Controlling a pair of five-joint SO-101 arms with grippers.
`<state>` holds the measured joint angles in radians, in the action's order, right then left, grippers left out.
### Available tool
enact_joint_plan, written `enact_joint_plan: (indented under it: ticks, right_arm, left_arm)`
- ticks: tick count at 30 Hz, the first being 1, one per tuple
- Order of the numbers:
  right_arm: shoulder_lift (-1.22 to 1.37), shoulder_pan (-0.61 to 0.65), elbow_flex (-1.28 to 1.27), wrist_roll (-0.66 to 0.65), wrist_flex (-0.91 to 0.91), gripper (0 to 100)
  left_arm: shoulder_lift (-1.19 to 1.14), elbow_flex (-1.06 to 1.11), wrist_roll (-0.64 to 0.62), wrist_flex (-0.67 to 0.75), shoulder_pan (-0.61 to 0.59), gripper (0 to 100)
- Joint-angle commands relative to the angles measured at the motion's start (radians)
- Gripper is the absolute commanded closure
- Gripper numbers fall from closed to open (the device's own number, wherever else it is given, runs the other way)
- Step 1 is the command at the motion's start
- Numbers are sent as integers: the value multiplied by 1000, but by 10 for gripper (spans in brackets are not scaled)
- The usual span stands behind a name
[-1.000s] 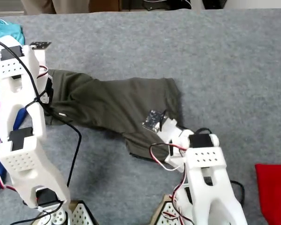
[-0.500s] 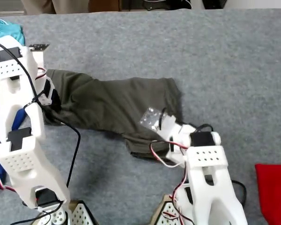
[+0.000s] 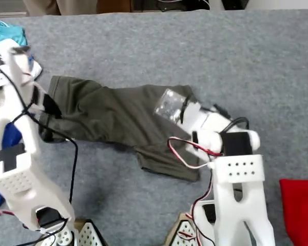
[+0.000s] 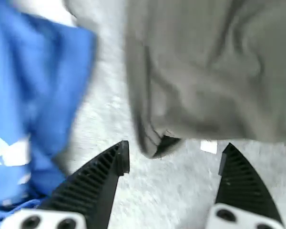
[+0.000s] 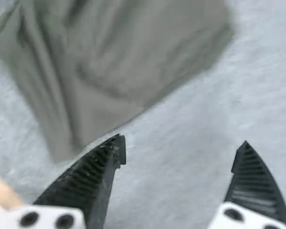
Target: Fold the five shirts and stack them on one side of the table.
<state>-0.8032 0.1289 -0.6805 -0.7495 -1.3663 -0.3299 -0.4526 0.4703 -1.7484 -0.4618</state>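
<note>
My jaws are spread wide on both arms and hold nothing. Ahead of the left gripper (image 4: 174, 160), the olive shirt's (image 4: 205, 71) rolled edge lies on the table (image 3: 246, 61), lined up with the gap between the jaws but not pinched. The right gripper (image 5: 181, 160) hangs over bare felt, and the shirt's corner runs off past one jaw, apart from it.

Over the last second my right arm has lifted off the shirt's near hem and swung up to its far right corner. My left arm has barely moved and is still at the shirt's left end. The cloth itself has hardly shifted. It is a long, rumpled band across the middle of the table, with a flap hanging toward the arm bases.

I read this as a regrasp between folds. The shirt is narrowed but not squared up, and it is not on any stack.

Further out, a blue shirt (image 4: 33, 81) lies just beside the left jaw, near the olive shirt's edge. A teal shirt (image 3: 10, 31) sits in the far left corner. A red shirt (image 3: 300, 205) lies at the right edge, well apart from the rest. Most of the task still looks to be ahead.
</note>
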Motion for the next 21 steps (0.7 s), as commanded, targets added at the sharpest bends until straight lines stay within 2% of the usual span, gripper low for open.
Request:
enact_joint_plan:
  ticks: [1, 3, 6, 9, 12, 14, 17, 21]
  right_arm:
    - [-1, -15, 104, 52, 109, 688]
    - [39, -15, 119, 86, 198, 801]
    - [163, -5, 177, 150, 327, 998]
    - [361, 13, 280, 267, 416, 963]
    - [590, 44, 449, 411, 425, 963]
    - [745, 64, 573, 477, 408, 965]
    - [944, 90, 777, 534, 331, 992]
    - [1159, 131, 1009, 566, 216, 991]
  left_arm:
    - [90, -152, 5, -11, -12, 726]
    - [99, -216, 0, -11, 0, 806]
    - [82, -285, -6, -8, 86, 968]
    - [13, -281, -127, 14, 190, 971]
    - [-85, -287, -304, 110, 262, 981]
    - [-150, -284, -376, 196, 278, 981]
    - [-260, -285, -433, 288, 279, 981]
    - [-364, -315, -436, 318, 272, 981]
